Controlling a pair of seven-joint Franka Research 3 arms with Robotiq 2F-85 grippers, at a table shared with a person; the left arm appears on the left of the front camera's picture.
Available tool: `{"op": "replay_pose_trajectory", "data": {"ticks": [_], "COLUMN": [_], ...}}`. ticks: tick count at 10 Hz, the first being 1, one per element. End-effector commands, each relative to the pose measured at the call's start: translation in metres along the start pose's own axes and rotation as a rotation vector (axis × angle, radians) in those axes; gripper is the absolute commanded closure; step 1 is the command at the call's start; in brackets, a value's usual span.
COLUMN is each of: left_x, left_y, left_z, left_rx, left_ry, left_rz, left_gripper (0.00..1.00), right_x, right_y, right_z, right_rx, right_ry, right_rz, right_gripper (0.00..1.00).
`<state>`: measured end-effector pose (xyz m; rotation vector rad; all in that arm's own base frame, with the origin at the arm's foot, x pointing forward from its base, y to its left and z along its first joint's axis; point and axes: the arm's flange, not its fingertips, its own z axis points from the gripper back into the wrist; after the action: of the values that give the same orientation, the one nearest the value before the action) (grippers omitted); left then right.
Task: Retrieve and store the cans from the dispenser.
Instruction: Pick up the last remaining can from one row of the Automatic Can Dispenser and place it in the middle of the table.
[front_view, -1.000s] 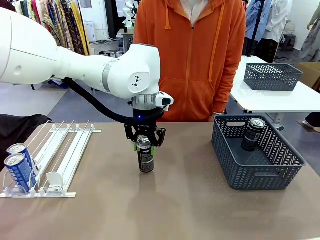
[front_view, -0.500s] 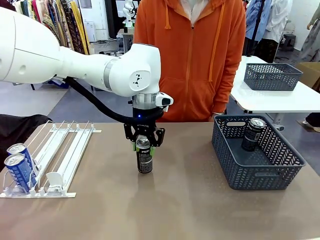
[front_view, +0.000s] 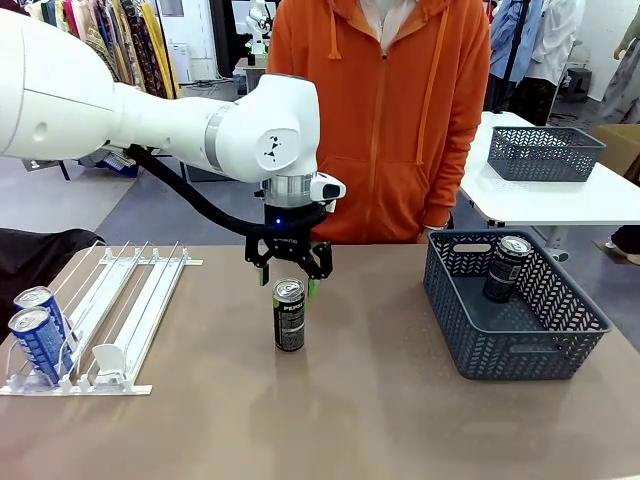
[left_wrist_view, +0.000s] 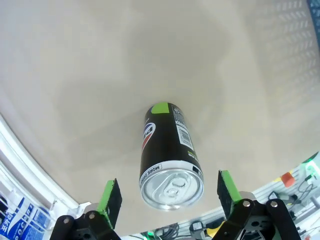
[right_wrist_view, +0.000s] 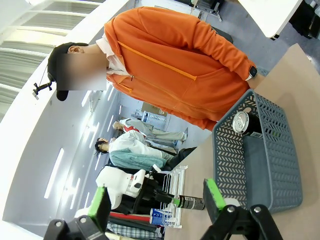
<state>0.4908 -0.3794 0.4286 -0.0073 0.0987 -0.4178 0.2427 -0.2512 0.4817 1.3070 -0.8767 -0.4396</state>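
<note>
The black can (front_view: 289, 318) is standing upright on the table (front_view: 380, 420), between the dispenser (front_view: 128, 302) and the basket (front_view: 520, 350). The left gripper (front_view: 289, 285) is hovering just over its silver top, jaws spread wide, fingertips flanking the rim without touching.

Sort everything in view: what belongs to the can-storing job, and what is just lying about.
Job: black can on the table; left gripper, open above it; two blue cans in the dispenser; near mesh basket holding another black can.
Lying about: second mesh basket on the far white table; clothes hanging at far left.
</note>
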Motion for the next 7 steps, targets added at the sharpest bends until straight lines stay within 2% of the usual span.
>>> {"op": "replay_pose_trajectory", "data": {"ticks": [1,3,5,6,7], "left_x": [-0.022,-0.056,-0.094,-0.114,-0.137], "left_y": [0.009,0.036,0.110,0.159,0.206], "left_z": [0.037,0.099,0.144,0.152,0.153], "left_rx": [-0.033,-0.123,-0.338,-0.405,-0.558], "left_ry": [-0.083,-0.153,-0.139,-0.170,-0.177], "left_rz": [0.040,0.037,0.079,0.214,0.282], "left_gripper": [0.00,0.00,0.00,0.00,0.00], "right_x": [0.004,0.004,0.004,0.004,0.004], "right_y": [0.002,0.002,0.002,0.002,0.002], "right_z": [-0.003,-0.003,-0.003,-0.003,-0.003], "right_rx": [0.023,0.023,0.023,0.023,0.023], "right_ry": [-0.019,-0.019,-0.019,-0.019,-0.019], "right_rz": [0.014,0.014,0.014,0.014,0.014], "right_gripper": [0.00,0.00,0.00,0.00,0.00]}}
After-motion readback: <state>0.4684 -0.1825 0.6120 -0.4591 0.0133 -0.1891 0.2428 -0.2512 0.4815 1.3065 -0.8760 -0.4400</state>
